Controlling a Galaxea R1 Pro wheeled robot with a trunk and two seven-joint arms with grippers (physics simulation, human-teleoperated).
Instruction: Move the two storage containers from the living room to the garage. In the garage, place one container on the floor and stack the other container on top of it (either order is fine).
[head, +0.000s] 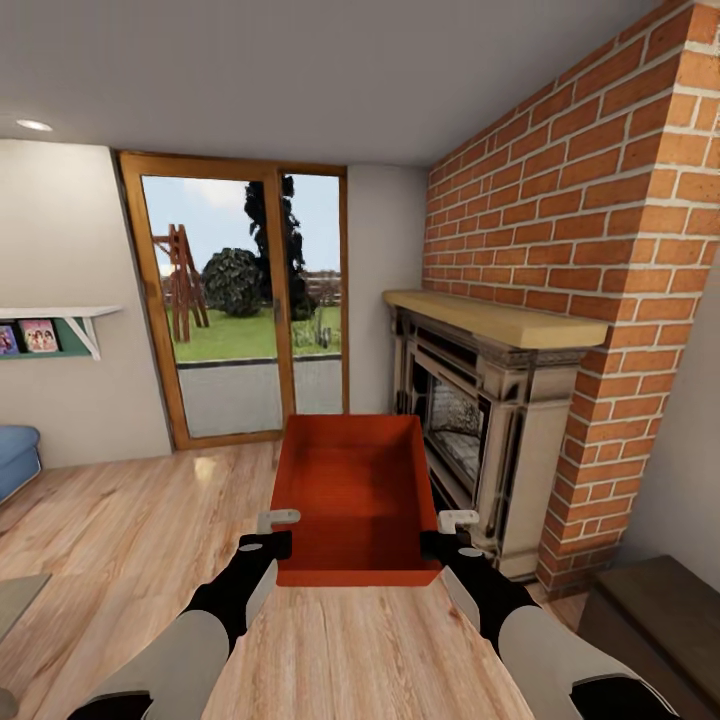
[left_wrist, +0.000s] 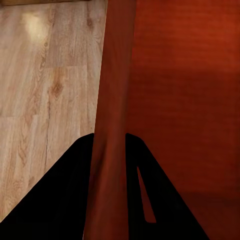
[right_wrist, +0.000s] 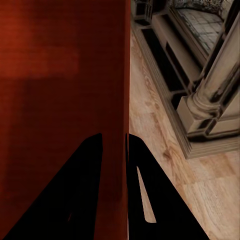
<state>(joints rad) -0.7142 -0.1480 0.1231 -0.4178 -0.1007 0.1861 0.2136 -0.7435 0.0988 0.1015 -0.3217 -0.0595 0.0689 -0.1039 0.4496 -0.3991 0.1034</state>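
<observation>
- The left gripper (head: 268, 545) pinches the bin's (head: 355, 490) left wall, a finger on each side of it.
- The right gripper (head: 447, 545) pinches the bin's right wall the same way.
- The bin hangs between them, just left of the fireplace (head: 480, 420), above the wood floor (head: 130, 530).
- To carry it well, I'd keep both arms level and evenly spaced, and turn away from the fireplace slowly.

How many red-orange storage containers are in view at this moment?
1. The storage container is held between the left gripper and right gripper, each clamped on a side wall, over the wood floor beside the fireplace. A second may be out of frame.
</observation>
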